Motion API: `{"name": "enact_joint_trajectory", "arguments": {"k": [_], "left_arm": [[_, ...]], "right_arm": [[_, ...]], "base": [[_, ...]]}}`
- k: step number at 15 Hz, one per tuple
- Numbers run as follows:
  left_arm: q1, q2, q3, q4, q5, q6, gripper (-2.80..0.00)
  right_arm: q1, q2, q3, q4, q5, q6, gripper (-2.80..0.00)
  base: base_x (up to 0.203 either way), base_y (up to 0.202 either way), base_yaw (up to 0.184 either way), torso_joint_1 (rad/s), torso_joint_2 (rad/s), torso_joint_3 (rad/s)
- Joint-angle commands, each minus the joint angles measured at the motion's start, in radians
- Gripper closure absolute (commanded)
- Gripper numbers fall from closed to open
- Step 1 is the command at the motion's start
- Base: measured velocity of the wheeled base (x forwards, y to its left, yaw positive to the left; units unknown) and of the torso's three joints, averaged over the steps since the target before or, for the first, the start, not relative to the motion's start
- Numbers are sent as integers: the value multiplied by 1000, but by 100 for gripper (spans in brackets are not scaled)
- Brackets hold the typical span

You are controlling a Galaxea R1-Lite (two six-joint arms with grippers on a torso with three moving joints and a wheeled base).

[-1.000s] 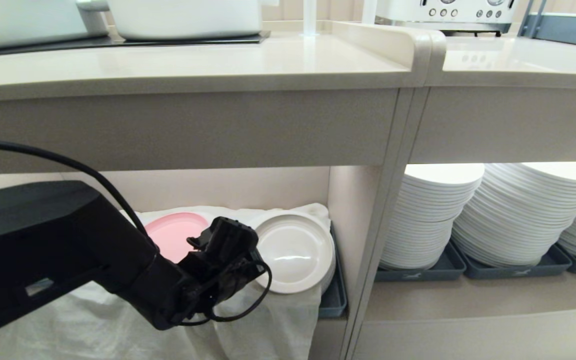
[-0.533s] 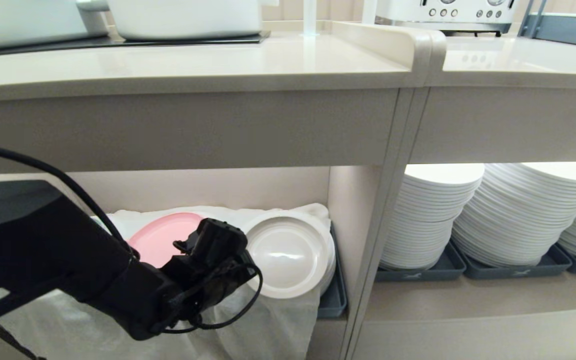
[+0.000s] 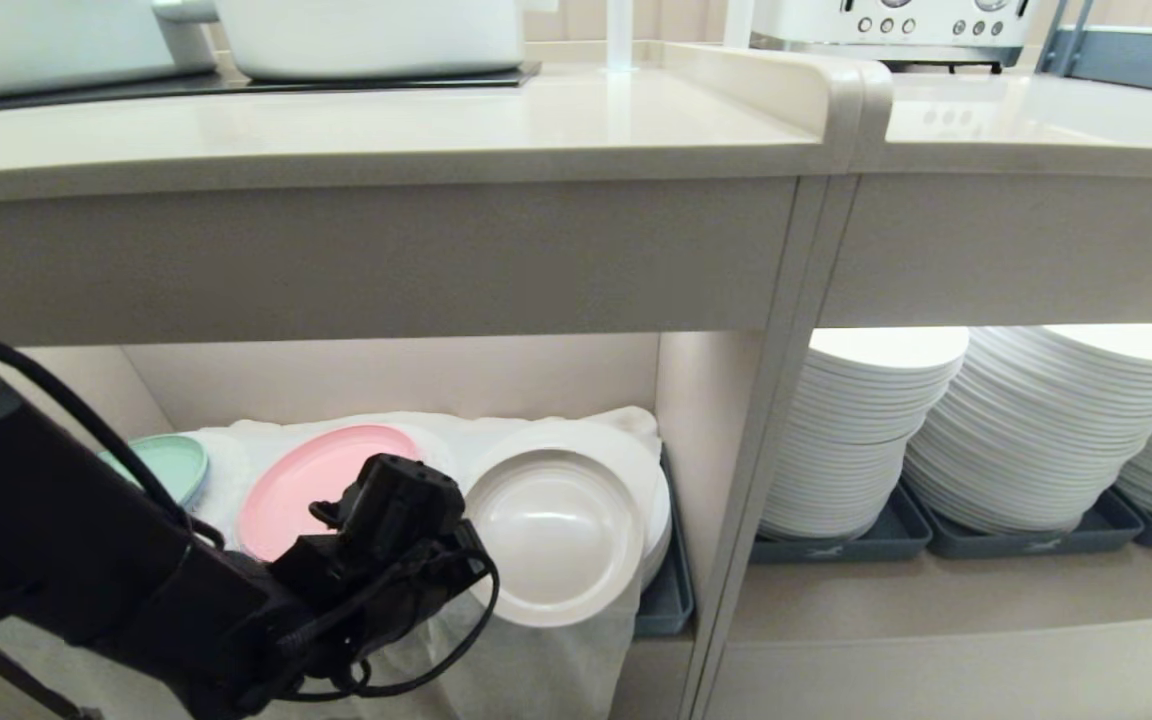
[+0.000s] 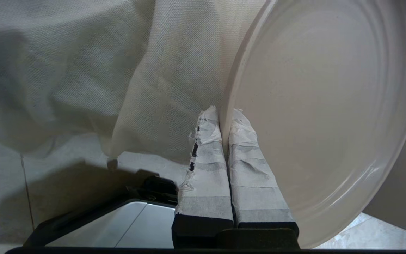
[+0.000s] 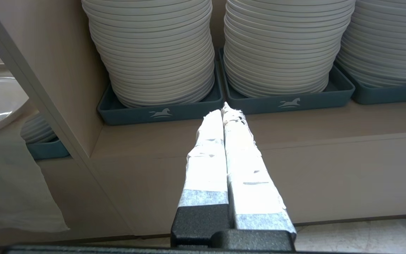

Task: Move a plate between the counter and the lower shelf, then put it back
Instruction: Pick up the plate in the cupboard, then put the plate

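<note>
I'm gripping the plate (image 3: 554,535) rim in the left fingers (image 4: 224,120) at the lower shelf (image 3: 386,375). The counter (image 3: 386,135) return is pending; the right fingers (image 5: 226,109) are sitting closed, empty.

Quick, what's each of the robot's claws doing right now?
Left gripper: shut on the plate, pinching its rim in front of the lower shelf.
Right gripper: shut, holding nothing.
</note>
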Motion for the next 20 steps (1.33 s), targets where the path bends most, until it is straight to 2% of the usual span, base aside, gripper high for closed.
{"name": "enact_joint_trajectory", "arguments": {"k": [1,12,18,20], "left_arm": [[-1,-38,20,-4,1,-11,0],[0,-164,124,9,3,-18,0],[15,-270,228,12,7,-3,0],[20,-314,241,60,9,4,0]], "right_arm": [[0,0,0,0,0,0,0],[0,0,0,0,0,0,0],[0,0,0,0,0,0,0],[0,0,0,0,0,0,0]], "base": [[0,0,0,0,0,0],[0,0,0,0,0,0],[0,0,0,0,0,0],[0,0,0,0,0,0]]}}
